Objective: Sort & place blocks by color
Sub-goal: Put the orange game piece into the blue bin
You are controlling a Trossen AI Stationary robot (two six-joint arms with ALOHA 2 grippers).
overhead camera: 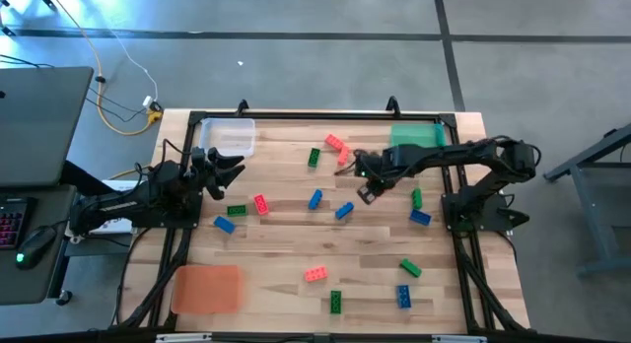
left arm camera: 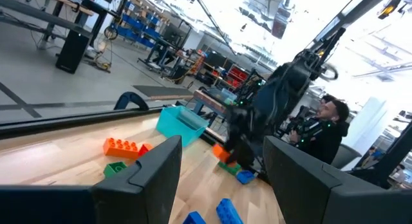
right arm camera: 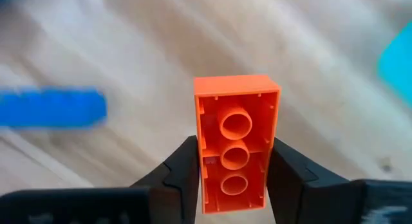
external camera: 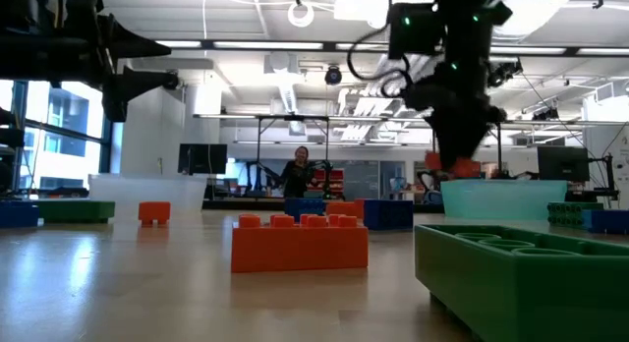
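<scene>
My right gripper [overhead camera: 363,177] hangs over the middle of the table's far half, shut on an orange brick [right arm camera: 235,147], which also shows under the gripper in the low view [external camera: 454,167]. My left gripper [overhead camera: 225,171] waits open and empty near the table's left edge, beside the clear tray [overhead camera: 230,136]; its fingers stand wide apart in the left wrist view [left arm camera: 222,179]. Loose bricks lie on the wood: an orange one [overhead camera: 336,144], a green one [overhead camera: 314,158], blue ones [overhead camera: 315,198] [overhead camera: 343,211], and several more. My right gripper pinches the orange brick's two long sides [right arm camera: 201,179] between its two fingers, at the end nearer the wrist. The fingers point down from above. The brick hangs lengthwise below them, its hollow underside toward the wrist camera, lifted clear of the table.
A green tray [overhead camera: 416,136] stands at the far right, an orange tray [overhead camera: 207,287] at the near left. More bricks lie near the front edge [overhead camera: 315,274] [overhead camera: 335,302] [overhead camera: 404,296] and at the right [overhead camera: 420,217]. A person sits beyond the table [external camera: 298,170].
</scene>
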